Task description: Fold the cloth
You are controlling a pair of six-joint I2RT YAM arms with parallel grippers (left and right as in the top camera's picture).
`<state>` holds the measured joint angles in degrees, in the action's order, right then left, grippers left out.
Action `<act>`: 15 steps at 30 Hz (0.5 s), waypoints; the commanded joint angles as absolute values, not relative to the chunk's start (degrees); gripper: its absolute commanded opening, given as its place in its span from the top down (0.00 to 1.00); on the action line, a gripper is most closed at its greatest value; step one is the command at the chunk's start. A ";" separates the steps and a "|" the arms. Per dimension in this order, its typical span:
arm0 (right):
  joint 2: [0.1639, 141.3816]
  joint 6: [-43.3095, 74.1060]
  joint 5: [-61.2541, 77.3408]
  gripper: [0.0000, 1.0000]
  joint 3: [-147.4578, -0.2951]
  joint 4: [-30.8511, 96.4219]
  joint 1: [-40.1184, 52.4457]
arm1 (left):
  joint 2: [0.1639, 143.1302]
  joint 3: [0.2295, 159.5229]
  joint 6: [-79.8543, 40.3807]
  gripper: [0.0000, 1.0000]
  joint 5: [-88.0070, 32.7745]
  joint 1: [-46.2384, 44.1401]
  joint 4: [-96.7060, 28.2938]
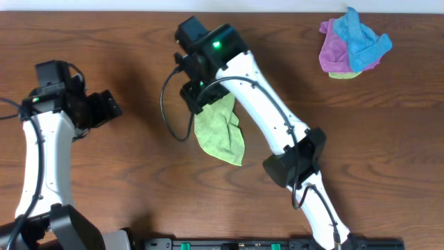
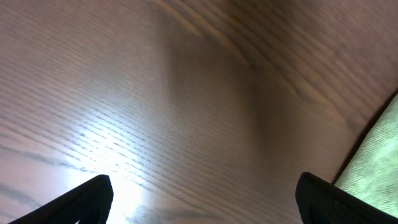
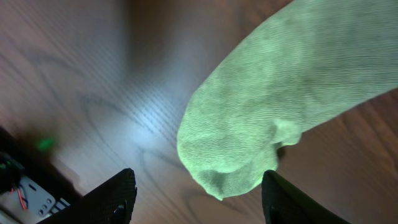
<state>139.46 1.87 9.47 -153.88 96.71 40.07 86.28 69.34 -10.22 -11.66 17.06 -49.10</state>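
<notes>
Lime-green cloth [image 1: 220, 132] laid crumpled near the centre of the table [image 1: 388, 139], its upper end lying loose below the open fingers of the right gripper [image 3: 199, 186], left gripper [image 2: 205, 196] likewise parted over wood at 9 o'clock, purple and blue cloths [image 1: 354, 43] heaped at 2 o'clock

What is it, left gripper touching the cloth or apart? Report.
Apart. Overhead shows a wide stretch of table between the left gripper and the cloth.

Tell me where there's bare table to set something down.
Bare wood lies right of the right arm, below the pile of purple and blue cloths, and between the left gripper and the cloth. Crowded around the right gripper.
</notes>
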 commanded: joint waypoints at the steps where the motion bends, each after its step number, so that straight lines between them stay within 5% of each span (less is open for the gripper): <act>1: 140.18 0.60 8.34 0.35 -153.53 97.25 40.66 | 85.71 69.28 -9.41 0.05 -13.65 18.33 -49.47; 15: 151.37 1.28 8.12 0.41 -152.44 97.27 43.88 | 85.71 69.28 -9.41 0.05 -13.63 18.39 -49.50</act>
